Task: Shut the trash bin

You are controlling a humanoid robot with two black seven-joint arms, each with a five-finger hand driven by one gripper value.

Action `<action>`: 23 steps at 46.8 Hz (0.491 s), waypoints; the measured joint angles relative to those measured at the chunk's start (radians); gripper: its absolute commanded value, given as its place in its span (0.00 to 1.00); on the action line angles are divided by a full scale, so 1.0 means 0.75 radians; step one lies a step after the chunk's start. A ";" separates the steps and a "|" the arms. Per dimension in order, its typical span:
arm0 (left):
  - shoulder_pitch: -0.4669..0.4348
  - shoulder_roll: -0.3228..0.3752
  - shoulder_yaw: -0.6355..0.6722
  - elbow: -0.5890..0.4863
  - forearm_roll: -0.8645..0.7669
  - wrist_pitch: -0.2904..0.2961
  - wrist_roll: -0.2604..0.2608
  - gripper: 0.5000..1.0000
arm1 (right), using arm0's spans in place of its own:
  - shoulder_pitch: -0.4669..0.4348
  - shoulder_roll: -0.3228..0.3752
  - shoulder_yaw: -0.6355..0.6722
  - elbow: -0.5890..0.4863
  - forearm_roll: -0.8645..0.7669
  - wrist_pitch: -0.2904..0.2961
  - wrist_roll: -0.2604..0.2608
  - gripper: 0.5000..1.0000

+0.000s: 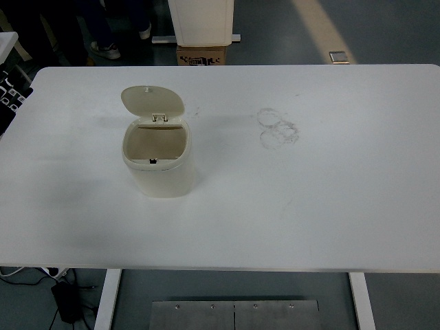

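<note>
No robot hand shows anywhere over the white rectangular tabletop (330,206), so neither one's grip can be told. Left of centre stands a small cream plastic trash bin (159,172), its rounded hinged lid (152,100) tipped up and back, the opening uncovered. Farther right lie faint grey ring-shaped scuff marks (278,127), and beyond the far edge sits a brown cardboard box (203,55) on the floor.

White table (330,206) with ring smudges (278,128), grey floor (289,31), cardboard box (203,55) beyond
</note>
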 measured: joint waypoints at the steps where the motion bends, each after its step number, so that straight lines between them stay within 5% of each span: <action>1: 0.000 0.000 0.000 0.000 0.000 0.000 0.000 1.00 | 0.000 0.000 0.000 0.000 0.000 0.000 0.000 0.98; 23: 0.000 0.000 0.000 0.000 0.000 0.000 -0.033 1.00 | 0.001 0.000 0.000 0.000 0.000 0.000 0.000 0.98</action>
